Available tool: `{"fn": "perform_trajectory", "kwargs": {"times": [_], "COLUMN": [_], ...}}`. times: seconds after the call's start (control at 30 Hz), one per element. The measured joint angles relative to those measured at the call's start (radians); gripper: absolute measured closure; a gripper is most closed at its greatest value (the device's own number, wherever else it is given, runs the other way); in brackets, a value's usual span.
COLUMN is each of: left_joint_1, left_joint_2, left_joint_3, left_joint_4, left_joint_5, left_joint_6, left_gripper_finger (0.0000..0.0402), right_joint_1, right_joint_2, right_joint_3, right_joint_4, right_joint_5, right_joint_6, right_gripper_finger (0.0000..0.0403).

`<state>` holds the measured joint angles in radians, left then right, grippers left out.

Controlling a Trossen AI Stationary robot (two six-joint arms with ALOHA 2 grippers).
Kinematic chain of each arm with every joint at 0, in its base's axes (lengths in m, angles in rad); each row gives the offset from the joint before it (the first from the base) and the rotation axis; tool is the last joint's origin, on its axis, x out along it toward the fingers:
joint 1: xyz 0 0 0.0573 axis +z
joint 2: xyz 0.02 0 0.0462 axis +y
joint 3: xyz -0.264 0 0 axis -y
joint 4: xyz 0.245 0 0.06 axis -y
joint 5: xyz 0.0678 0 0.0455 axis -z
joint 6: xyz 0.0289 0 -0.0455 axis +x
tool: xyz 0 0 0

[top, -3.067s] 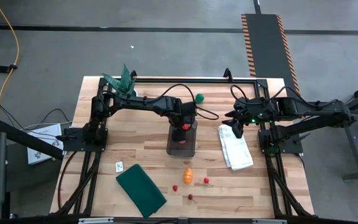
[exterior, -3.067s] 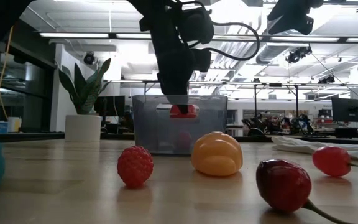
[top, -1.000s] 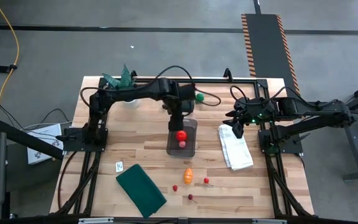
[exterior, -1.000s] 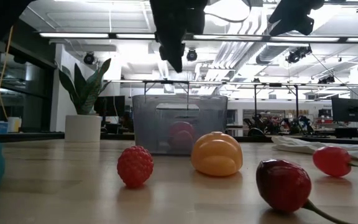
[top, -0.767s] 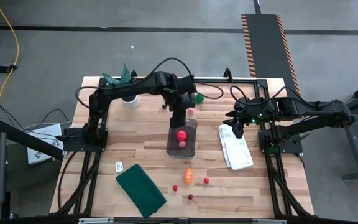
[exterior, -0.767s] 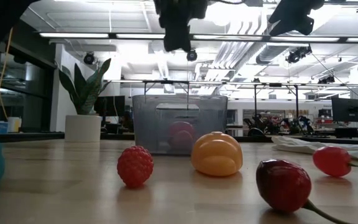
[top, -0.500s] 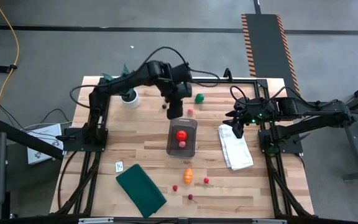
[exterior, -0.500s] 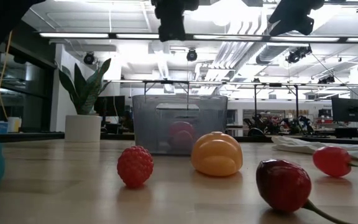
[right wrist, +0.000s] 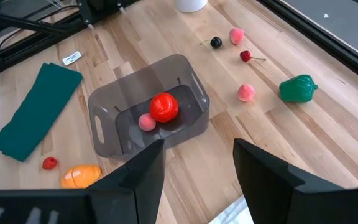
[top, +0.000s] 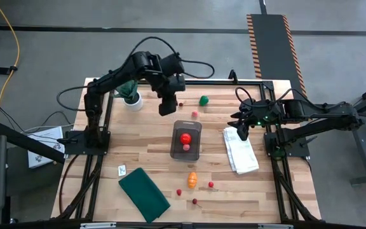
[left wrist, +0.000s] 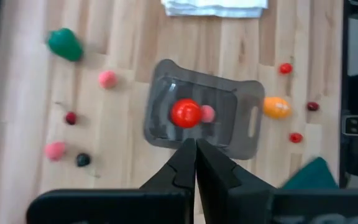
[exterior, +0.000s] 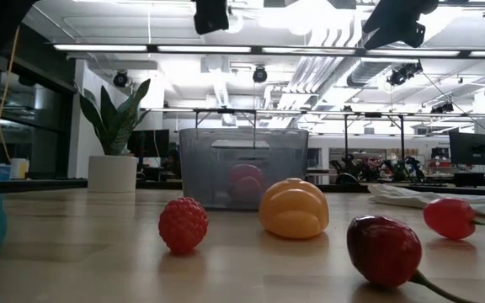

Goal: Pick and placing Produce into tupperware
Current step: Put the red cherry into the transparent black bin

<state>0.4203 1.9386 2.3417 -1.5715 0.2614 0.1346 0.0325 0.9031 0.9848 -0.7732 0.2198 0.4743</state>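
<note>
The left gripper [top: 166, 107] hangs high above the table with its two fingers [left wrist: 194, 163] pressed together and nothing between them. Past the fingertips lies the tupperware [left wrist: 201, 118], well apart from them. Inside it sit a red ball [left wrist: 185, 113] and a small pink piece [left wrist: 207, 113], touching each other. To one side of the fingers, on the bare wood, lie a green pepper [left wrist: 64, 45], a pink piece [left wrist: 107, 78], a dark red cherry [left wrist: 71, 117], another pink piece [left wrist: 55, 150] and a black berry [left wrist: 82, 160]. On the other side lie an orange piece [left wrist: 276, 107] and small red pieces [left wrist: 284, 68].

The right gripper [top: 241, 130] waits over the white cloth [top: 241, 151], and its fingers [right wrist: 138, 174] stand open and empty.
</note>
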Motion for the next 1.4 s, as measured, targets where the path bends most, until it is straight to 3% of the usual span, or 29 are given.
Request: {"fn": "perform_trajectory", "kwargs": {"times": [0.33,0.47,0.63,0.7,1.1,1.4], "left_joint_1": [0.001,0.016,0.038,0.039,0.037,0.037], "left_joint_2": [-0.088,-0.157,-0.289,-0.351,-0.709,-0.871], "left_joint_3": [-0.002,-0.075,-0.285,-0.398,-1.108,-1.374], "left_joint_4": [0.0,0.002,0.017,0.093,0.556,0.745], "left_joint_5": [0.006,-0.009,-0.01,0.011,0.285,0.395], "left_joint_6": [0.015,0.018,0.009,-0.016,-0.264,-0.375], "left_gripper_finger": [0.04,0.0401,0.0401,0.0401,0.0401,0.0401], "right_joint_1": [0.0,0.0,0.0,0.0,0.101,0.211], "right_joint_2": [0.0,0.0,0.0,0.004,0.2,0.323], "right_joint_3": [0.0,0.0,0.0,0.0,0.0,-0.001], "right_joint_4": [0.004,0.008,0.014,0.04,0.142,0.232], "right_joint_5": [0.0,0.0,0.016,0.016,-0.133,-0.188], "right_joint_6": [0.063,0.078,0.099,0.109,0.224,0.385], "right_gripper_finger": [0.0222,0.0222,0.0222,0.0222,0.0222,0.0222]}}
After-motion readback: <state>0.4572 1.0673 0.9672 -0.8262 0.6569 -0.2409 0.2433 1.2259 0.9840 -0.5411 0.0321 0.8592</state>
